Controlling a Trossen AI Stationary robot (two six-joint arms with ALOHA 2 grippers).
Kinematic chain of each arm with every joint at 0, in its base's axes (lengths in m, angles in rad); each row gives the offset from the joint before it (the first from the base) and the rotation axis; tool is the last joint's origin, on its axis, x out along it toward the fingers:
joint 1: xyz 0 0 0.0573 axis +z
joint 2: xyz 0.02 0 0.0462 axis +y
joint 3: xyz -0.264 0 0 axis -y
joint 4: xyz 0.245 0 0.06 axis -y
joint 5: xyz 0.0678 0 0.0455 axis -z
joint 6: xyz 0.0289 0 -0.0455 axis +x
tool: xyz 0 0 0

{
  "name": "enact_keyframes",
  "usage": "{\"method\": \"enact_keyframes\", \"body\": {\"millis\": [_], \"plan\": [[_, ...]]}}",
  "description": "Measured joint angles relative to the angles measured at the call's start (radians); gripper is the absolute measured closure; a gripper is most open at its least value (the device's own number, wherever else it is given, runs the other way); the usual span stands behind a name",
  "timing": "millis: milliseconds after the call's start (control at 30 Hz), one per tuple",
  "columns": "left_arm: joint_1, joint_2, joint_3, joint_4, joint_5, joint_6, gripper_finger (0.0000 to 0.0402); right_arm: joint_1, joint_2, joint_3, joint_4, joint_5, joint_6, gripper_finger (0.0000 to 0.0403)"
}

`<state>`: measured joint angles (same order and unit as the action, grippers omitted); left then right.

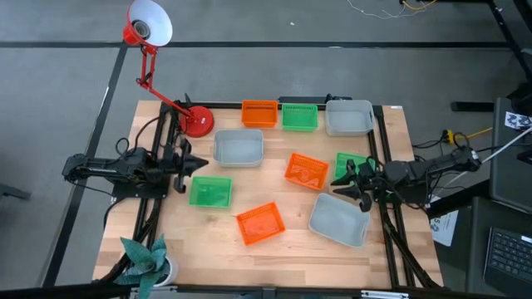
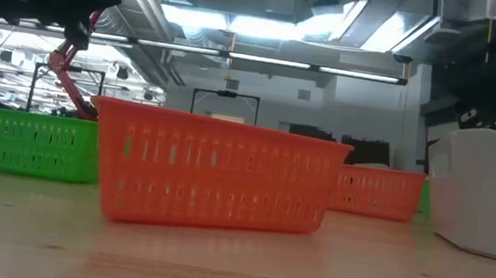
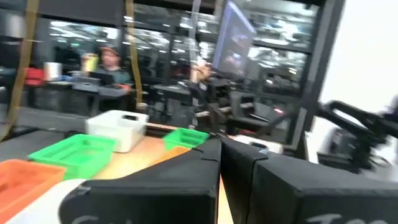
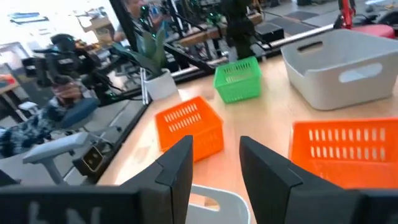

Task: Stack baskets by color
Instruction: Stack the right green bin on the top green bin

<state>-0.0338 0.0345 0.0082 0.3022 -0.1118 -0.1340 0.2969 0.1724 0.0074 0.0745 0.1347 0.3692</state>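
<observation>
Nine baskets rest on their bottoms on the wooden table. Along the far edge stand an orange (image 1: 258, 113), a green (image 1: 299, 116) and a grey one (image 1: 348, 117). Mid-table lie a grey (image 1: 238, 148), an orange (image 1: 306, 171) and two green ones (image 1: 209, 192) (image 1: 351, 162). Nearer the front are an orange (image 1: 260, 223) and a grey one (image 1: 339, 219). My left gripper (image 1: 194, 164) hovers shut at the table's left side. My right gripper (image 4: 214, 162) is open above the grey basket's rim (image 4: 217, 200), with nothing between its fingers.
A red desk lamp's round base (image 1: 198, 122) stands at the far left corner of the table. A green plant (image 1: 148, 259) sits at the near left corner. Bare wood (image 1: 274, 195) lies between the baskets mid-table. A person sits in the room beyond (image 3: 111, 62).
</observation>
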Motion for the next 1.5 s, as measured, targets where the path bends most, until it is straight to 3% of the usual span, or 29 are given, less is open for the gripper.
{"method": "enact_keyframes", "body": {"millis": [133,267,400,467,600,767,933,1100,1300,1500], "plan": [[0.0,0.0,0.0,-0.004,0.107,0.008,0.0401,0.063,0.102,0.0,0.21,0.012,-0.043,0.0272],[0.0,0.0,0.0,-0.028,0.127,0.005,0.0401,0.096,0.194,0.0,0.412,0.001,-0.213,0.0272],[0.0,0.0,0.0,-0.083,0.078,0.011,0.0401,0.091,0.205,0.045,0.464,0.21,-0.22,0.0272],[0.0,0.0,0.0,-0.102,0.048,0.013,0.0401,0.085,0.204,0.128,0.344,0.28,-0.249,0.0272],[0.0,0.0,0.0,-0.12,0.029,0.013,0.0401,0.067,0.231,0.406,-0.092,0.303,-0.226,0.0272],[0.0,0.0,0.0,-0.151,0.027,0.013,0.0401,0.04,0.31,0.772,-0.641,0.438,-0.064,0.0272],[0.0,0.0,0.0,-0.136,0.023,0.006,0.0401,0.017,0.389,1.021,-1.095,0.418,0.13,0.0272],[0.0,0.0,0.0,-0.13,-0.017,0.06,0.0401,0.011,0.428,1.086,-1.329,0.385,0.307,0.0272],[0.0,0.0,0.0,-0.13,-0.179,0.099,0.0401,0.012,0.476,1.044,-1.424,0.067,0.539,0.0272],[0.0,0.0,0.0,-0.138,-0.281,0.119,0.0401,0.007,0.54,0.959,-1.429,0.093,0.567,0.0272]]}}
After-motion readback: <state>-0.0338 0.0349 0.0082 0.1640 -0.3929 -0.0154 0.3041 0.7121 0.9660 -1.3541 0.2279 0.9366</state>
